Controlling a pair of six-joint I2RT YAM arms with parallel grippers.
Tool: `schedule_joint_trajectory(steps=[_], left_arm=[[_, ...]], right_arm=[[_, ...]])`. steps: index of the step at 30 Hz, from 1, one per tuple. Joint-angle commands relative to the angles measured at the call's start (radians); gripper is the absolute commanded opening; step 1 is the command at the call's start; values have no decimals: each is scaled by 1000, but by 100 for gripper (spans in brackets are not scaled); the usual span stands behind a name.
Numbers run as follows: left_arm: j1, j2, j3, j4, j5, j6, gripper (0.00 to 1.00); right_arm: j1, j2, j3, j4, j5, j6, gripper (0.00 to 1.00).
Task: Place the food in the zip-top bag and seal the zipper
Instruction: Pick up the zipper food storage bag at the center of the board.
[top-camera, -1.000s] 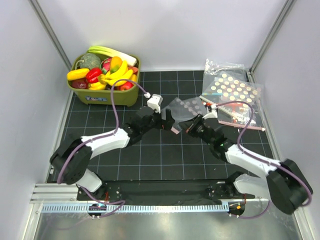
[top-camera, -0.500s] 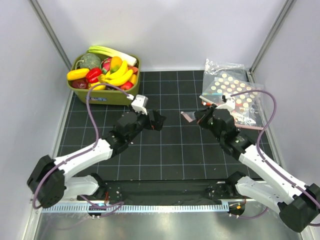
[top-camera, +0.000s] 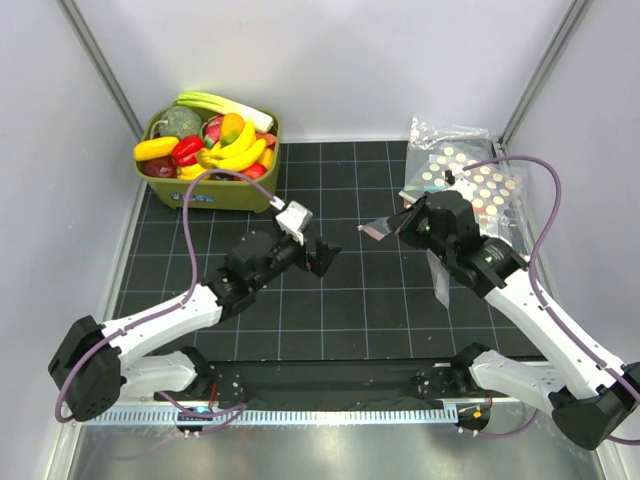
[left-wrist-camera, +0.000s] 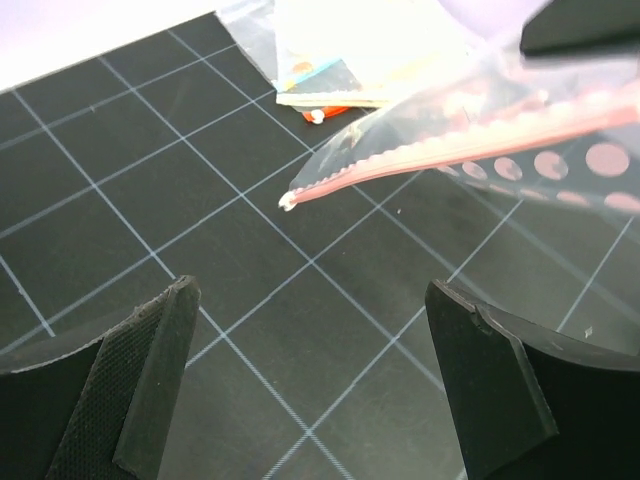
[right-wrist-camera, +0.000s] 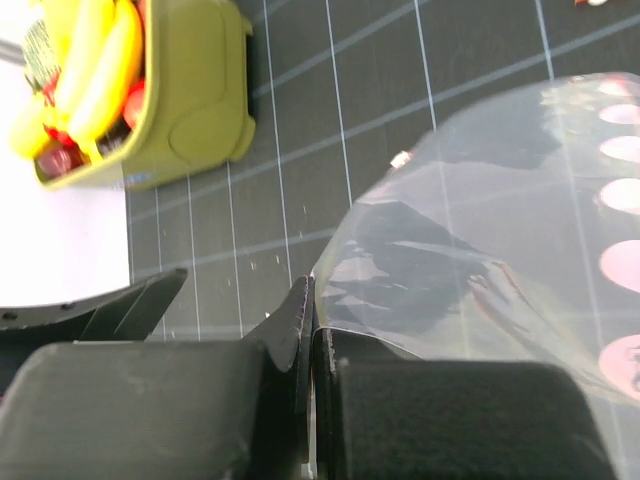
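Right gripper (right-wrist-camera: 312, 330) was clamped shut on the zip-top bag (right-wrist-camera: 450, 250), holding it off the counter (top-camera: 330, 310). Left gripper (left-wrist-camera: 310, 380), spread wide and empty, faced the zipper (left-wrist-camera: 450, 150) corner just ahead. Judged best: pinch one lip only, then pull apart. Food (top-camera: 235, 145) lay in a bin (top-camera: 215, 195) well beyond the left gripper. Bag mouth state unreadable; far edge cut off.
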Motion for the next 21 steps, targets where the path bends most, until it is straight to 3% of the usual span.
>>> schedule_joint_trajectory(steps=[1, 3, 4, 10, 21], left_arm=[[-29, -1, -39, 141, 3, 146, 100], [-49, 5, -67, 198, 33, 180, 100], [-56, 8, -78, 236, 79, 265, 100], [-147, 54, -99, 272, 8, 449, 100], [-210, 86, -93, 273, -75, 542, 92]], right_arm=[[-2, 12, 71, -104, -77, -10, 1], [0, 20, 108, -142, -111, -42, 1], [0, 28, 120, -154, -121, -53, 1], [-2, 48, 148, -165, -239, -112, 1], [0, 84, 156, -173, -339, -155, 1]])
